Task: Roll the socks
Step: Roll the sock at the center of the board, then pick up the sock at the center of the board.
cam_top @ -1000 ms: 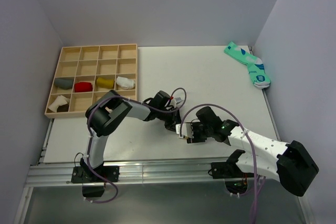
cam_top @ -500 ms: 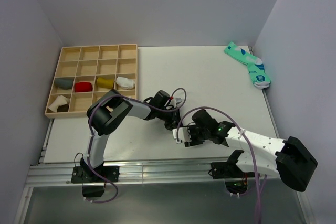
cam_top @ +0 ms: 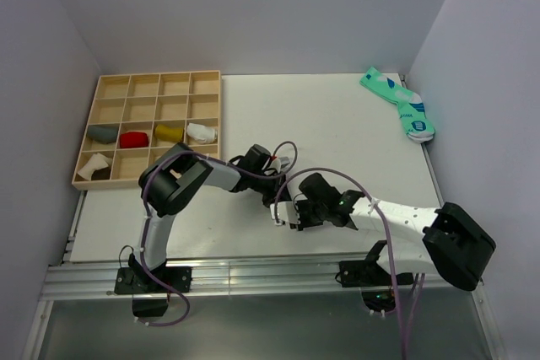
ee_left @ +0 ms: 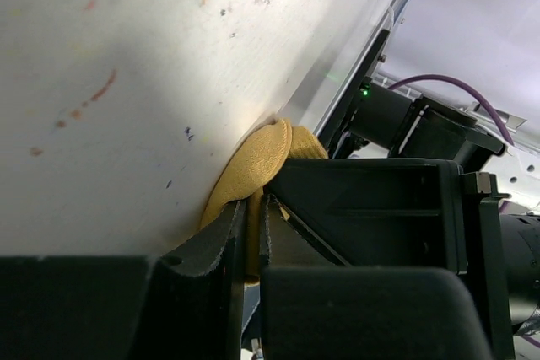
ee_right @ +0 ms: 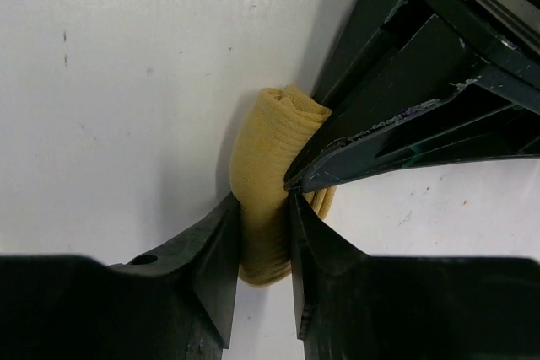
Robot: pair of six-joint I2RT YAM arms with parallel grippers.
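The white table (cam_top: 337, 124) is carrying everything; the left arm (cam_top: 173, 187) is bending in from the near left and the right arm (cam_top: 405, 229) is stretching in from the near right, so that both are meeting near the middle of the table's front edge; a wooden compartment tray (cam_top: 160, 73) is lying at the far left of the table; a pair of teal patterned socks (cam_top: 398, 103) is lying flat at the far right corner, well apart from the arms; in the tray's third row from the far edge, a grey roll (cam_top: 104, 133), a red roll (cam_top: 133, 138), a yellow roll (cam_top: 169, 132) and a white roll (cam_top: 201, 131) are each sitting in a compartment of their own, with a white-and-dark roll (cam_top: 95, 166) in the nearest row's left corner.

The mustard-yellow sock (ee_right: 270, 141) is resting bunched on the table between the two tools; the right gripper (ee_right: 266, 217) is clamping it, one finger pressing on each side; the left gripper (ee_left: 251, 225) is pinching a fold of it, its jaws standing almost together.
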